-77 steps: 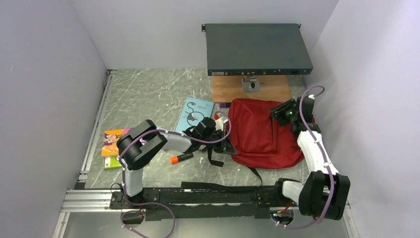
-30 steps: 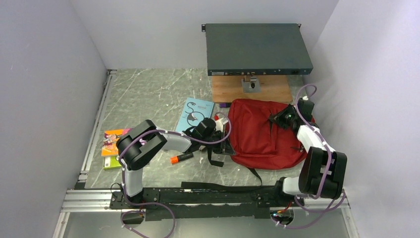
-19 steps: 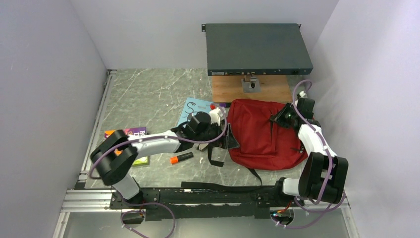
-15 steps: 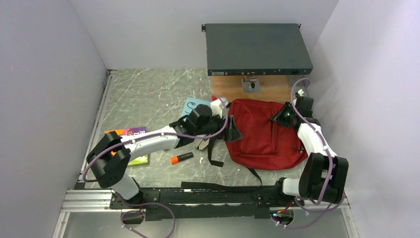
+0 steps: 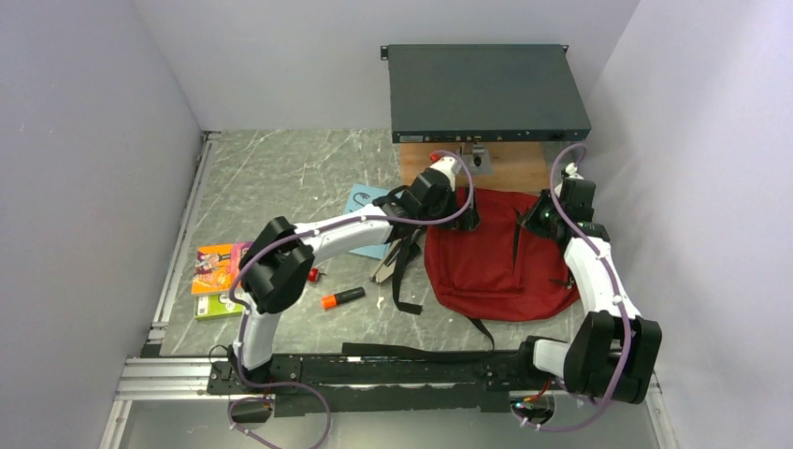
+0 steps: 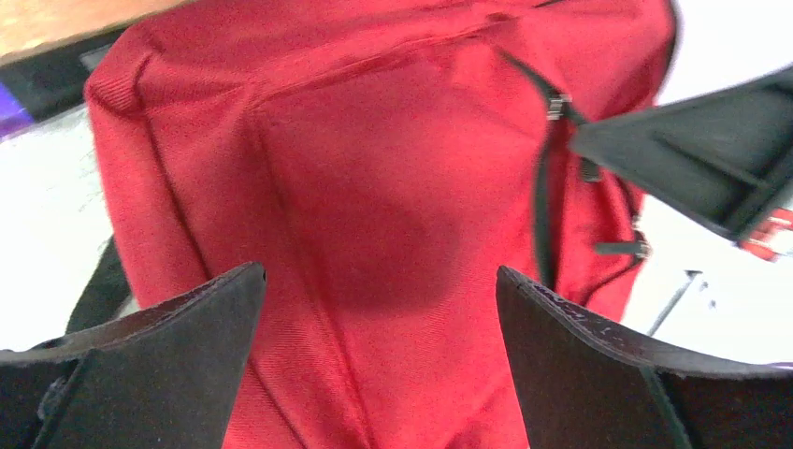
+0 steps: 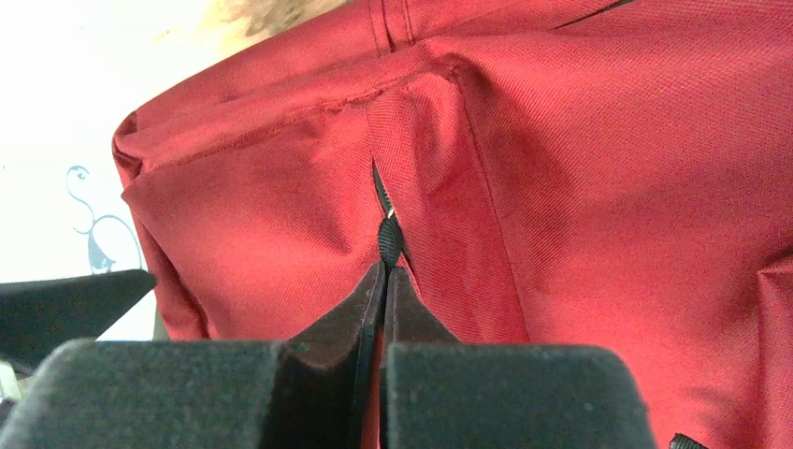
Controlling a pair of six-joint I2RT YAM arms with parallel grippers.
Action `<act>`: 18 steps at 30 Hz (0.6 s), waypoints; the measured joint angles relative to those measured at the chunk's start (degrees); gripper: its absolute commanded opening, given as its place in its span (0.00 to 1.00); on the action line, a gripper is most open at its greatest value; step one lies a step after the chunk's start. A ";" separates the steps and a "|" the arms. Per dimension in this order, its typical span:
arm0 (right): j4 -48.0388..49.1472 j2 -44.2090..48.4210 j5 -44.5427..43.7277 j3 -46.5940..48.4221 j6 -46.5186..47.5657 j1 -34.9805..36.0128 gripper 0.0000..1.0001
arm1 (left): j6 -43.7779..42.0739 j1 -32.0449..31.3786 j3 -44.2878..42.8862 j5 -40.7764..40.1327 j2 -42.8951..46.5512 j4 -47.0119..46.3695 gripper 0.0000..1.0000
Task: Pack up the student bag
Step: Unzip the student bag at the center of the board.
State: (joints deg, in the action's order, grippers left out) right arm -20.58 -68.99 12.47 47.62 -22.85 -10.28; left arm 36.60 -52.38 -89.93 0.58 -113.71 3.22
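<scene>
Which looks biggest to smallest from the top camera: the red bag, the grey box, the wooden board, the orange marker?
1. grey box and red bag: too alike to rank.
2. wooden board, partly hidden.
3. orange marker.

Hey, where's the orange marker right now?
In the top view, the orange marker lies on the table, left of the red backpack, just beside its loose black strap and right of the colourful books.
</scene>
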 measured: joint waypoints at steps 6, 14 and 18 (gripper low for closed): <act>-1.70 0.85 -1.57 0.00 0.87 1.92 0.00 | -2.56 -0.07 -3.13 -4.15 -5.88 2.16 0.94; -3.85 1.88 -5.46 0.00 1.27 4.87 0.00 | -2.95 0.07 -9.20 -4.28 -11.45 2.19 0.41; -4.37 1.11 -6.36 -0.24 0.52 4.94 0.00 | -0.35 1.07 -8.46 -2.49 -12.17 0.37 0.05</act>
State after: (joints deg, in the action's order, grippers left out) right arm -24.95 -67.88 6.11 47.37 -22.33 -5.34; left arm 36.25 -51.31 -98.39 -1.91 -125.89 3.60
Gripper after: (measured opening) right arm 0.010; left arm 0.275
